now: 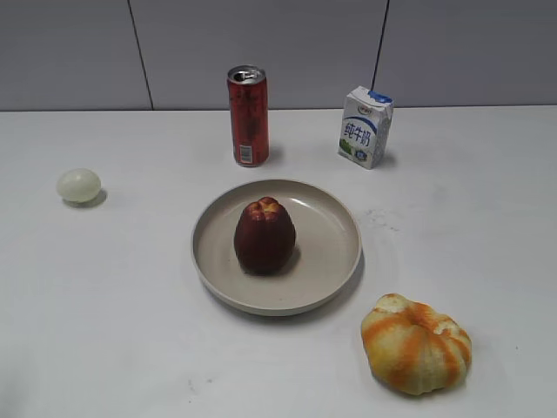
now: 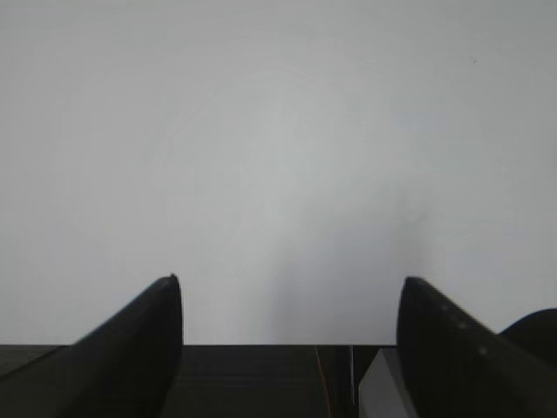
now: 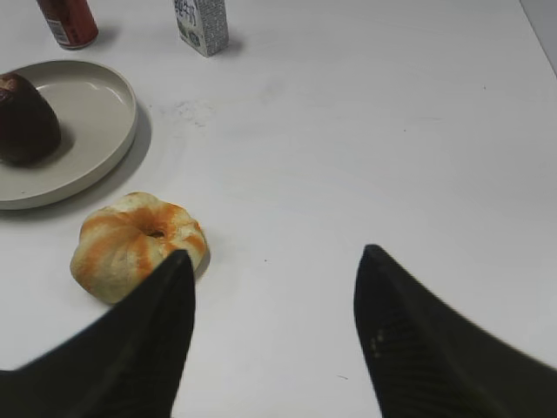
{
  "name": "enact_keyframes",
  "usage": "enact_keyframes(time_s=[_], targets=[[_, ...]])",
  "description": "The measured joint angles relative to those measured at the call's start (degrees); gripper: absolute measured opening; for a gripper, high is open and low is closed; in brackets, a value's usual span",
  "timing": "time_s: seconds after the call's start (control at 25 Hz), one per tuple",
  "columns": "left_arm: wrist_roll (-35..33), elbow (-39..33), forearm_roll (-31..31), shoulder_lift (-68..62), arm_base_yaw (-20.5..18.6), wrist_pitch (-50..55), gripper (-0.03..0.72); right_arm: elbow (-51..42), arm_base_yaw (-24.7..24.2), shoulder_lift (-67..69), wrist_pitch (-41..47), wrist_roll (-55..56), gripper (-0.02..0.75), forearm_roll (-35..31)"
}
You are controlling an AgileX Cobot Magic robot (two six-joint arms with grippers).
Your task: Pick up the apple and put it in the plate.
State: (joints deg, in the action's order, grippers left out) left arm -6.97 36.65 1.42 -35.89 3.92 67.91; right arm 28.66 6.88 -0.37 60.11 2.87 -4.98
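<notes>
— What do the left gripper's [image 2: 290, 300] fingers [image 2: 144, 348] look like?
— Two matte black blades, broad at the base, narrowing to rounded tips. A dark body lies between their bases, with a thin orange line and a pale grey block near the right finger.
— And the right gripper [image 3: 274, 266]?
— The same black, curved fingers [image 3: 409, 348], smooth, with a few faint specks on the right one.

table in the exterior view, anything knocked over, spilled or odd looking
Nothing stands out. The dark maroon apple sits upright inside the wide cream plate. The red drink can and the small white milk carton both stand upright, with no spill visible. The orange-and-yellow ribbed bread roll and the pale egg-like ball lie apart on the table.
</notes>
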Motion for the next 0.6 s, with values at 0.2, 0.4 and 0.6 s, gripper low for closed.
enact_keyframes(time_s=[0.2,0.4,0.6], targets=[[0.73,-4.63,0.00,11.26,0.00,0.72,0.581,0.00,0.00,0.00,0.00,0.00,0.442,0.00],[0.90,-7.19,-0.24,21.80,0.00,-0.23,0.581,0.00,0.00,0.00,0.00,0.00,0.442,0.00],[0.90,-7.25,-0.42,30.47,0.00,-0.63,0.581,0.00,0.00,0.00,0.00,0.00,0.442,0.00]])
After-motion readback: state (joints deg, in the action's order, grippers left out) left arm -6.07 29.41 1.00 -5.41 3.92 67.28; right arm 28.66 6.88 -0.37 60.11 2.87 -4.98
